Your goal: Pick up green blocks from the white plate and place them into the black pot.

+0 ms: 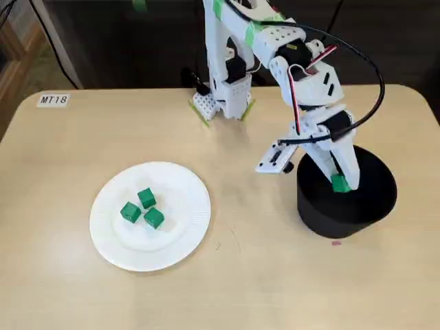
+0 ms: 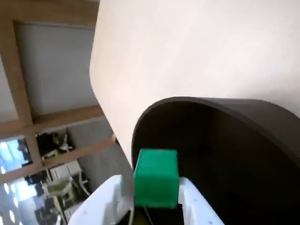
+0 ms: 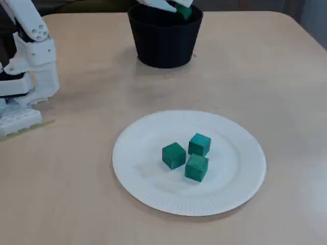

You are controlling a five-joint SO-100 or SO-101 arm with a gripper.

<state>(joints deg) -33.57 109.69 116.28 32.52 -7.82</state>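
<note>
so progress check: one green block [image 2: 156, 177] is pinched in the end effector [image 1: 339, 183] and hangs over the mouth of the black pot [image 1: 347, 214], so i'd call this the drop-off half of a cycle, with the release not yet done. three more green blocks [image 3: 174, 155] sit in a tight little cluster near the middle of the white plate [image 3: 127, 173]. at least two of them look like they're touching, and the plate is well apart from the pot on the pale wood surface [image 1: 261, 289]. whether anything is already in the pot i honestly can't tell (the wrist view only shows a slice of dark inner wall, and neither fixed view sees the bottom). so by my count this one needs letting go, then it's three more trips from plate to pot. as for the end effector itself, the jaws are closed down narrow on the block, with a white finger [image 2: 194, 204] on each side of it. in the wrist view the block sticks out past the fingertips with its faces roughly square to them, so it reads to me as a solid pinch and not a corner grab. the block is inside the pot's outline in both fixed views, about at rim level or just above (hard to say which), and i can't see it touching the pot wall anywhere.
</note>
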